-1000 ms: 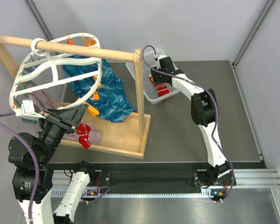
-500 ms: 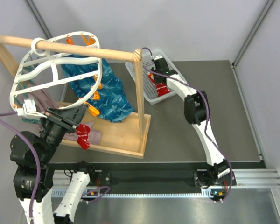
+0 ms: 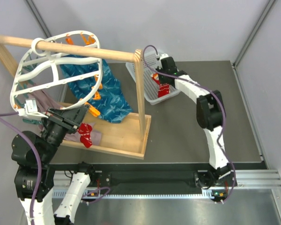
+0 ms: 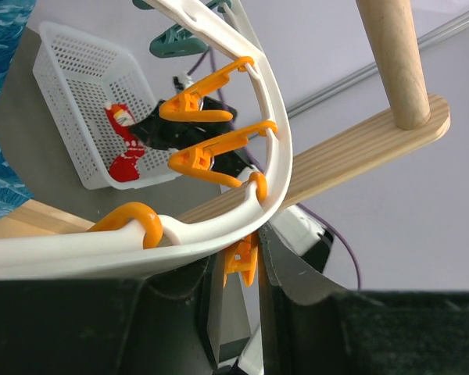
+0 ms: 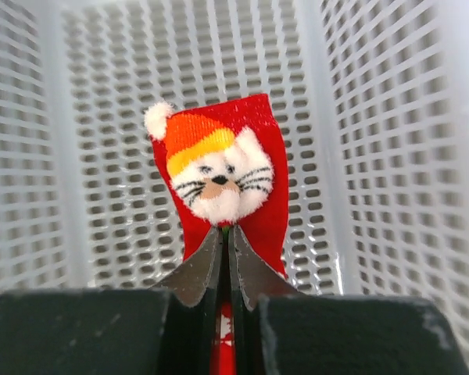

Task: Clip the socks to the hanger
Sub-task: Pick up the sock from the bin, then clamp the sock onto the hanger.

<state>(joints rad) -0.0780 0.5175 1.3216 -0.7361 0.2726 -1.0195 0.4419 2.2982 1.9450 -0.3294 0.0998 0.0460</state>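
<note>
Pinching the lower edge of a small bright red sock with a white cat face point(image 5: 219, 176), the right gripper point(image 5: 225, 234) is clamped tight over the white mesh plastic basket point(image 5: 86, 156), near the middle of the back of the table. The left gripper point(image 3: 80, 114) sits at the near rim of the large white oval plastic hanger point(image 4: 102, 254), with an orange clip point(image 4: 241, 262) between its fingers. Whether it squeezes the clip is unclear. A second red sock point(image 3: 86, 133) hangs just beside it, above the wooden rail stand point(image 3: 122, 136).
</note>
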